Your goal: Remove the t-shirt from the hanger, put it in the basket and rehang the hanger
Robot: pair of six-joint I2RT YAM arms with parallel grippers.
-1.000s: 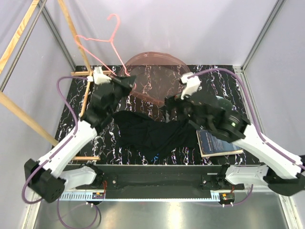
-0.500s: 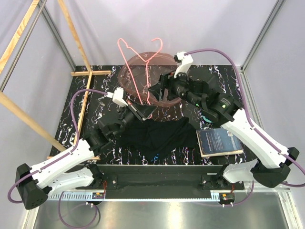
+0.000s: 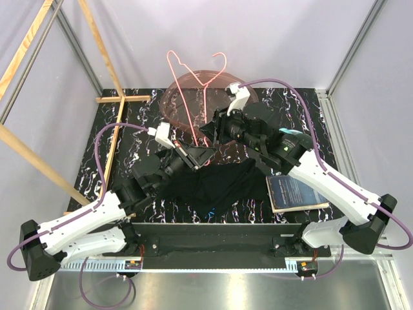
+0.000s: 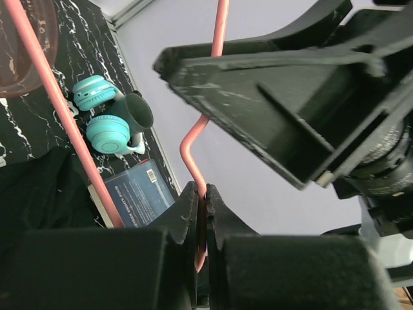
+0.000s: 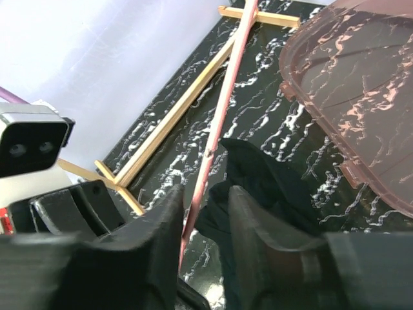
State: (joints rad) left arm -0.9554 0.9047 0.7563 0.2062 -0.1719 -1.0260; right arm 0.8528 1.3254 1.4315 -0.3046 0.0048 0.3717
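While the left gripper (image 4: 202, 194) pinches the hanger (image 4: 220, 26) tight above the table (image 3: 293, 110), the right gripper (image 5: 205, 197) straddles its wire, half open. The t-shirt (image 3: 206, 184) lies crumpled on the table, off the hanger.

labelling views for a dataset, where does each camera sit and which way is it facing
Top external: above and behind, looking down on the table; both arms show, the hanger between them.
Left wrist: on the left hand, looking along its shut fingers up the hanger wire.
Right wrist: on the right hand, looking down past its fingers at the t-shirt and basin.
Shared: both wrist views show the hanger.
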